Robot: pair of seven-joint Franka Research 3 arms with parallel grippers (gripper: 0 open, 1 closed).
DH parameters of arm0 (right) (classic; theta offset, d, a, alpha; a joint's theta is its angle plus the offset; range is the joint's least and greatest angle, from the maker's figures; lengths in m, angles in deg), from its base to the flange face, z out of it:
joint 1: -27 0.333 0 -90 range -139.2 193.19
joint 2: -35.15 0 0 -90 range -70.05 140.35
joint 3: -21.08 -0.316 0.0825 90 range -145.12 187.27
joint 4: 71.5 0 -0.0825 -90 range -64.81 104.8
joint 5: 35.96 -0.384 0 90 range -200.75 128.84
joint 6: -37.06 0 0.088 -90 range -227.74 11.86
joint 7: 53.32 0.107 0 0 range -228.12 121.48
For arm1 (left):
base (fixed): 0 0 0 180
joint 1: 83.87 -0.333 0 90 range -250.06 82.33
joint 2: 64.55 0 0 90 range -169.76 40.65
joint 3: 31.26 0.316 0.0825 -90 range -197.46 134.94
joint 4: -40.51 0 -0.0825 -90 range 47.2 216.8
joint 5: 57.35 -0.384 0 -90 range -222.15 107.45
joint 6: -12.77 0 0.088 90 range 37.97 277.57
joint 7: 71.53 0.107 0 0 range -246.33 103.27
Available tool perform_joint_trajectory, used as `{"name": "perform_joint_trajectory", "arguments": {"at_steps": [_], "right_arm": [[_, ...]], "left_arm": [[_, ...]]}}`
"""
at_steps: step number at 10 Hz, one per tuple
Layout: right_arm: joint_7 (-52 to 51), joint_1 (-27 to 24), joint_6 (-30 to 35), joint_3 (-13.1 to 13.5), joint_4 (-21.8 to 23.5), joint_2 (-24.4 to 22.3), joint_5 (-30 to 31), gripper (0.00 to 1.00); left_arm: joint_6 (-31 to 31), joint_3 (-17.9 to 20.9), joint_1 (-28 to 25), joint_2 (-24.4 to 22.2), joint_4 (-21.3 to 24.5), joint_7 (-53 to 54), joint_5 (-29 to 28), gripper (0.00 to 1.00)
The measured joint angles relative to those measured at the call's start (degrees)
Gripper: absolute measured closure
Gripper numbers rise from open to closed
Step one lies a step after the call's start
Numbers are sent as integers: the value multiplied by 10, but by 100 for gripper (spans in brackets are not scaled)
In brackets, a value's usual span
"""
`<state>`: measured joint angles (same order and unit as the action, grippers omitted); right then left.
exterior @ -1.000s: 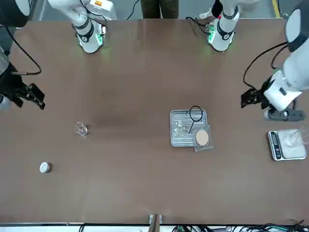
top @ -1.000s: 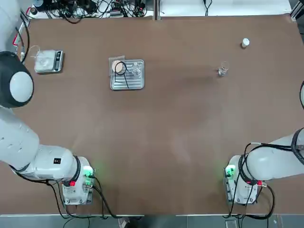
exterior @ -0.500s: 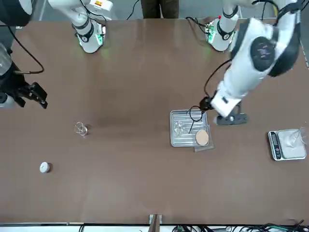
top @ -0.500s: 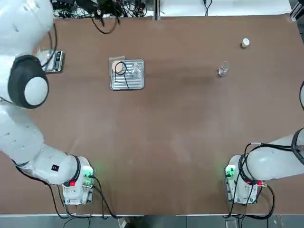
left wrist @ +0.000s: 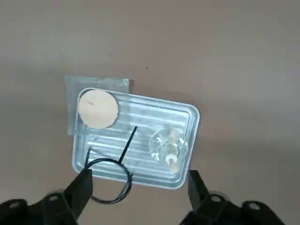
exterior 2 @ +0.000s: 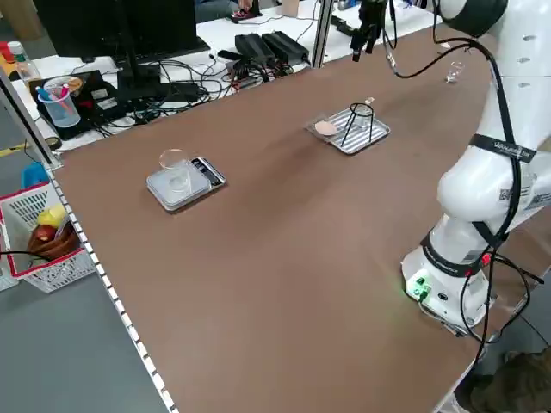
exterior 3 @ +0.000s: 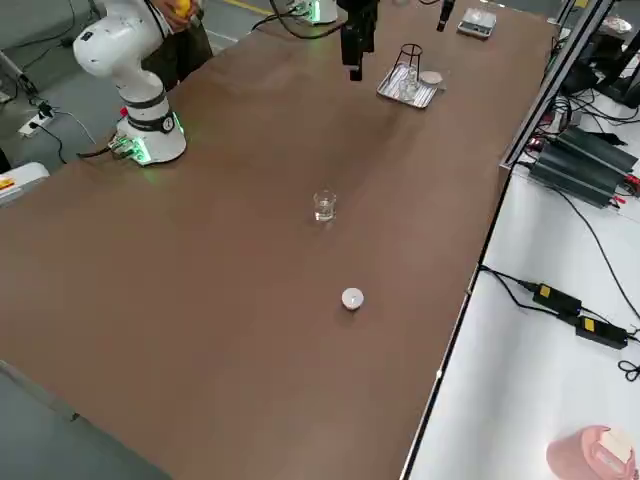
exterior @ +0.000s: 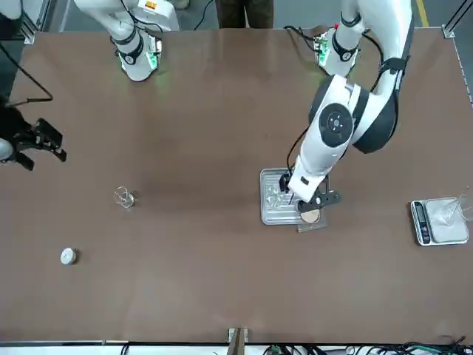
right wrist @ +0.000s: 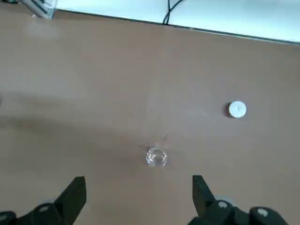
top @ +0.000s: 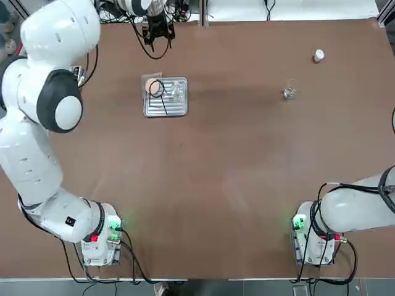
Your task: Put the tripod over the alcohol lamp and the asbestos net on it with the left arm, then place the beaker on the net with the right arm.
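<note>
1. The tripod [left wrist: 105,160], of thin black wire, is stood upright on the ribbed silver metal tray [left wrist: 145,110], with its ring raised above. The tray is placed in the far left part of the table [top: 234,185].
2. The alcohol lamp [left wrist: 168,150] is kept on the same tray, beside the tripod; its glass body is not covered by the ring.
3. The asbestos net [left wrist: 98,108] is laid partly over the far left corner of the tray, and one part of its mesh reaches outside the rim. Its round tan disc is seen facing up.
4. The left gripper [left wrist: 140,176] is held above the tray, pointed down to it. Its two fingers are spread apart, and the tripod's ring is seen near one of them in the left wrist view.
5. The beaker [right wrist: 156,157], of clear glass, is placed on the bare table in the right part, well apart from the tray.
6. The right gripper [right wrist: 139,180] is parked at the right side of the table, raised over it, and its fingers are also spread apart.
7. A white capped bottle [right wrist: 237,109] is found farther from the robot than the beaker, and a little more to the right.
8. At the far left, a digital scale [exterior 2: 197,190] is set on the table, and a clear glass vessel [exterior 2: 176,172] is carried on its plate.
9. A person [exterior: 245,13] is seen behind the robot's side of the table.
</note>
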<state>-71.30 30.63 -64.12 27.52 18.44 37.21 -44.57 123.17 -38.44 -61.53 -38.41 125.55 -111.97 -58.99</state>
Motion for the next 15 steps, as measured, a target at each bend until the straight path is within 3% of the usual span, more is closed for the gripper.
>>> {"name": "perform_joint_trajectory", "arguments": {"at_steps": [3, 5, 8, 10, 15], "right_arm": [[-273, -69, -48, 2, 48, 13, -89, 0], [-465, -113, -76, 3, 73, 47, -140, 0], [-667, -141, -77, 3, 76, 106, -204, 0], [-808, -150, -70, 2, 92, 136, -304, 0], [-945, -189, -49, 1, 185, 146, -329, 0]], "left_arm": [[72, -1, 28, 27, 19, -36, 0, 21], [119, -1, 50, 45, 48, -57, -1, 23], [164, -1, 56, 51, 93, -58, -1, 25], [173, -1, 60, 51, 108, -58, -3, 27], [205, 1, 60, 69, 116, -65, -44, 29]]}}
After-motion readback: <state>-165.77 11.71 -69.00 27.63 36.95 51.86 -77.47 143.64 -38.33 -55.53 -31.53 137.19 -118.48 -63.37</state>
